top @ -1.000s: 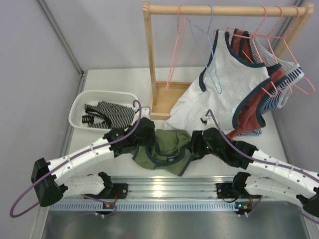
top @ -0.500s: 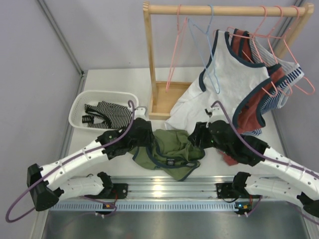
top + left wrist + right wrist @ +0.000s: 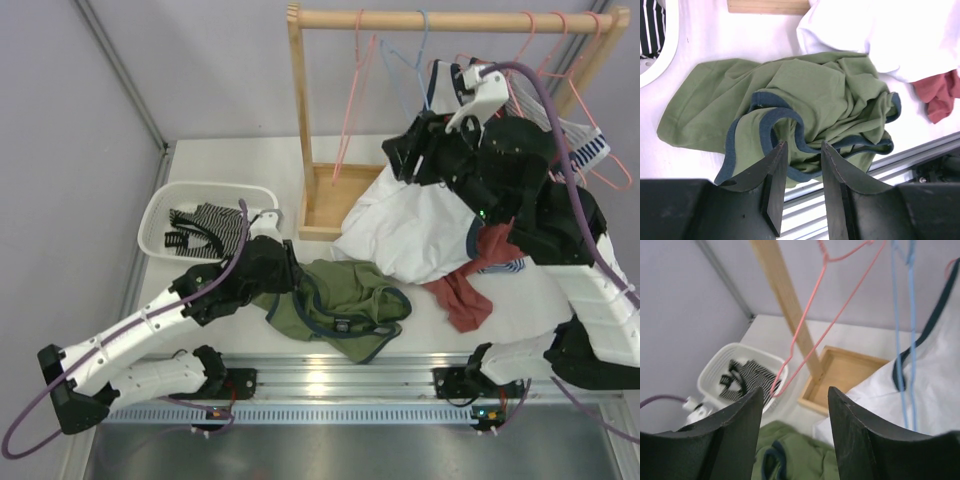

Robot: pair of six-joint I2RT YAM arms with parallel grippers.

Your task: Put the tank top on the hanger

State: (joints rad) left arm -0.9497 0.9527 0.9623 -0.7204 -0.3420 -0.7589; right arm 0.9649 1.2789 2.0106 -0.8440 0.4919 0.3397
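Observation:
The olive-green tank top lies crumpled on the table near the front rail, its navy trim curling. My left gripper hovers at its left edge, open, with cloth beyond the tips and nothing between them. High by the rack, my right gripper is open and empty, pointing nearly level. The light-blue hanger hangs from the rail just above and left of it, partly hidden by the arm. Its wires run down to the right of the fingers.
A wooden rack carries pink hangers. A white navy-trimmed top drapes below it, and a red garment lies by the tank top. A white basket with a striped garment stands at left. The rack's wooden base sits behind the tank top.
My right arm has risen from the tank top's right side up to the rack beside the light-blue hanger. The left arm drew back slightly leftward. The tank top settled flatter.

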